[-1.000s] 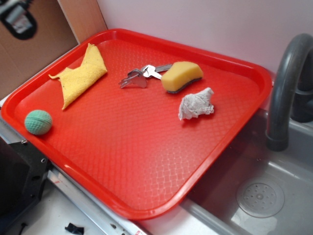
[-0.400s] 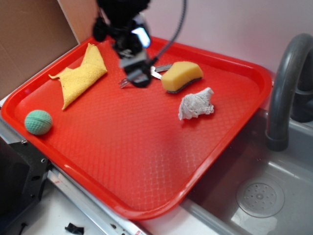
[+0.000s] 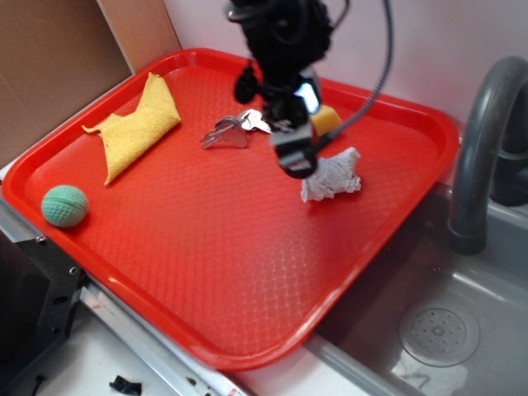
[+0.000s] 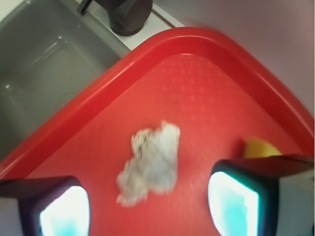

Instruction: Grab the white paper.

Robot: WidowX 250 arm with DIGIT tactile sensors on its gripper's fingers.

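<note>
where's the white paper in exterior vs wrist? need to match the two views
Exterior: the white paper lies right of centre on the red tray, just right of the hand, below the yellow sponge.
Wrist: the white paper sits centre frame, lower half, between the two open fingers, apart from both.
Shared landmark: the yellow sponge, next to the paper in both views.

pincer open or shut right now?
Open. In the wrist view the two fingers stand wide apart at the frame's lower corners, with the white paper lying on the red tray between them, ungrasped.
</note>
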